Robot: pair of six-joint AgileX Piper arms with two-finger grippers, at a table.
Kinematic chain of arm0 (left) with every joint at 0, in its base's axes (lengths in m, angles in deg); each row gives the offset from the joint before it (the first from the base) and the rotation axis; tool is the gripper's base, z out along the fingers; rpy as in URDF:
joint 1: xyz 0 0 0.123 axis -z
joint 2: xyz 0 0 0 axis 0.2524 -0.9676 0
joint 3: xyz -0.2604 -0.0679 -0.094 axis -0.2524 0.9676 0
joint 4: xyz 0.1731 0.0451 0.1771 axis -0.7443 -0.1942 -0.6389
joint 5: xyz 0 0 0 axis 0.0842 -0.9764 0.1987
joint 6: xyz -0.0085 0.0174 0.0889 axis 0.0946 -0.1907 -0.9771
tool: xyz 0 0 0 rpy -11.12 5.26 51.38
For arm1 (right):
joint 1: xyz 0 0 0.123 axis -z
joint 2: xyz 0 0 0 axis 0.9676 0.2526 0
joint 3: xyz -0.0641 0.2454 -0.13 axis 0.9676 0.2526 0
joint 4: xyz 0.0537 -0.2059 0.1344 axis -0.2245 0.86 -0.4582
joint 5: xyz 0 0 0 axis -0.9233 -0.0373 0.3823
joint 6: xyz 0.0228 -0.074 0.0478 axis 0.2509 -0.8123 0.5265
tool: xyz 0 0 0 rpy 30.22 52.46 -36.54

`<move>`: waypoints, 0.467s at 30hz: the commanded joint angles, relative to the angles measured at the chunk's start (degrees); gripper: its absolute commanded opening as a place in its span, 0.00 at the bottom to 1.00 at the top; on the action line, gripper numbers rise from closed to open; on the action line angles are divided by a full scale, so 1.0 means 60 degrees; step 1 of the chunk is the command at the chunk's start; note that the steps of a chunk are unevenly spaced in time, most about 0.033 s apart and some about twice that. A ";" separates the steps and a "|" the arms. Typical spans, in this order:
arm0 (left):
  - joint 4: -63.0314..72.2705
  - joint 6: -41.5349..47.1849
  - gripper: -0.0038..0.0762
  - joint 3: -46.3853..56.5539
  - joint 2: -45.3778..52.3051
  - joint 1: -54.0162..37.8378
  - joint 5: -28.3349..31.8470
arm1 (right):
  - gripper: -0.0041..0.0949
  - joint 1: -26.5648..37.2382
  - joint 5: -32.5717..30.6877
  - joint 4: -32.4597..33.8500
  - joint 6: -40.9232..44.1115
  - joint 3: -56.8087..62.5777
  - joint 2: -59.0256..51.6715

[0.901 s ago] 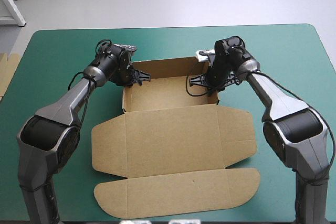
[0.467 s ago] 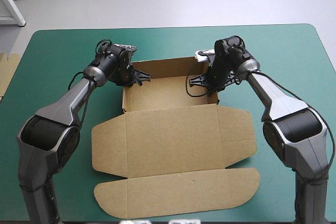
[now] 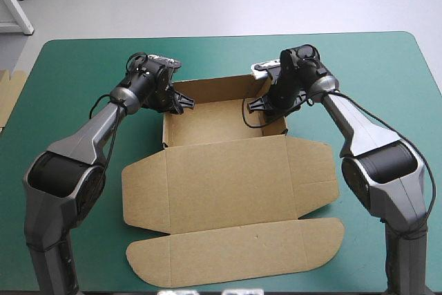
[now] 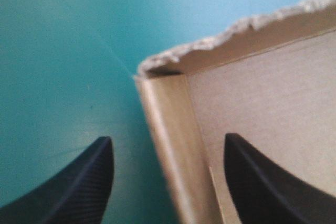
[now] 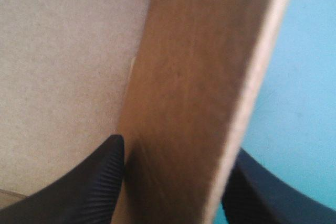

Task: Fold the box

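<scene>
1. The brown box lies mid-table on the teal-green cover; its open tray is at the 12 o'clock end with its walls raised; the lid lies flat toward 6 o'clock, with a rounded flap nearest the near edge.
2. The left gripper sits at the tray's 10 o'clock corner; its black fingers stand wide apart and grip nothing; the left wall rises between them, with one finger over the cover and the other over the tray floor.
3. The right gripper sits at the tray's 2 o'clock side; its fingers are spread just as wide; the right wall leans across the gap, with one finger inside the tray and the other outside, partly hidden.
4. A spare board shows at the table's 9 o'clock edge.
</scene>
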 commanded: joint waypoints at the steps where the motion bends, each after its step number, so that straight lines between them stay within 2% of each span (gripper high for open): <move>1: 0.0198 0.0089 0.75 -0.0114 0.0337 0.0072 0.0145 | 0.64 0.0063 0.0018 0.0220 -0.0079 -0.0594 -0.0569; 14: 0.0042 0.0104 0.75 -0.0204 0.0604 0.0072 0.0468 | 0.64 0.0063 -0.0138 0.0467 0.0000 -0.1044 -0.0553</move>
